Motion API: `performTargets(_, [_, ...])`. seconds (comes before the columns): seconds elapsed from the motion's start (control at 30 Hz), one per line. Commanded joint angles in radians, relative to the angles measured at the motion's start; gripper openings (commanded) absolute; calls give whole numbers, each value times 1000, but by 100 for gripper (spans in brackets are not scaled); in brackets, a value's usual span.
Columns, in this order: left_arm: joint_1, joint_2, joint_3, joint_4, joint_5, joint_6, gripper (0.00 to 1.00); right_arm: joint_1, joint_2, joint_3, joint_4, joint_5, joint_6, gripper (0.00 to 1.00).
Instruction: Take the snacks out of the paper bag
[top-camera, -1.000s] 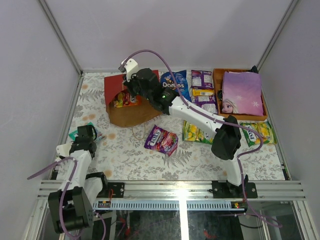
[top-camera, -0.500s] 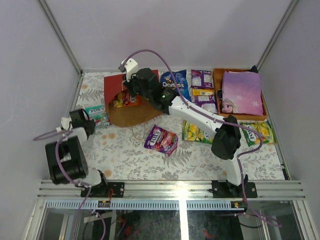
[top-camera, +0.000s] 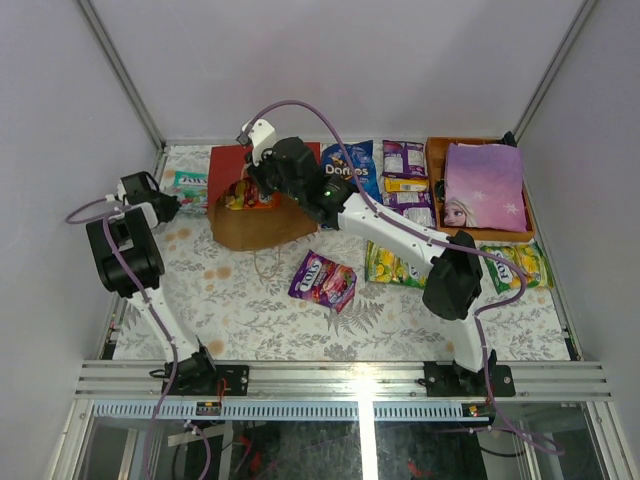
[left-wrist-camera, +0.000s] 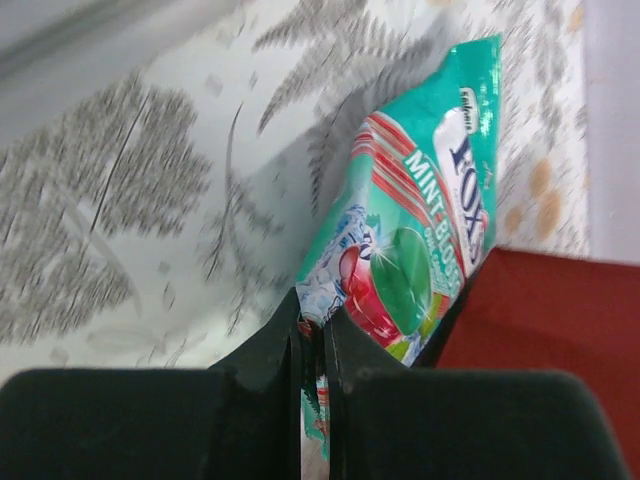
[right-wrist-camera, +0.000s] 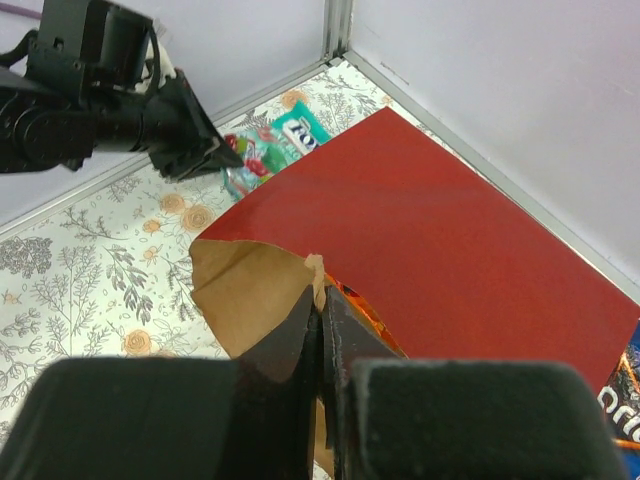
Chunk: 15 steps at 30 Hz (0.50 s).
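Presently the left pincer (left-wrist-camera: 312, 322) is pinching the teal packet (left-wrist-camera: 420, 220), which is stretching ahead of it beside the paper bag (right-wrist-camera: 420, 230); the right pincer (right-wrist-camera: 321, 300) is gripping the bag's brown rim.

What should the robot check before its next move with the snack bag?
1. Left pincer shut on the teal mint packet: ok.
2. Teal mint packet out of the paper bag: ok.
3. Right pincer shut on the paper bag's rim: ok.
4. Paper bag emptied: not ok, an orange packet shows inside.
5. Teal mint packet resting on the table, ready to let go: cannot tell.
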Motion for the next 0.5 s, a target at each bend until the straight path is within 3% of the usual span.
performTargets(0.0, [40, 62, 145, 16, -17, -8, 0, -6, -59, 9, 30, -26, -6, 0])
performTargets(0.27, [44, 257, 551, -186, 71, 64, 4, -16, 16, 62, 33, 0, -5, 0])
performTargets(0.4, [45, 290, 629, -241, 78, 115, 13, -39, 120, 190, 15, 51, -18, 0])
performTargets(0.47, [45, 289, 633, -254, 83, 132, 25, -58, 190, 290, -21, 54, -22, 0])
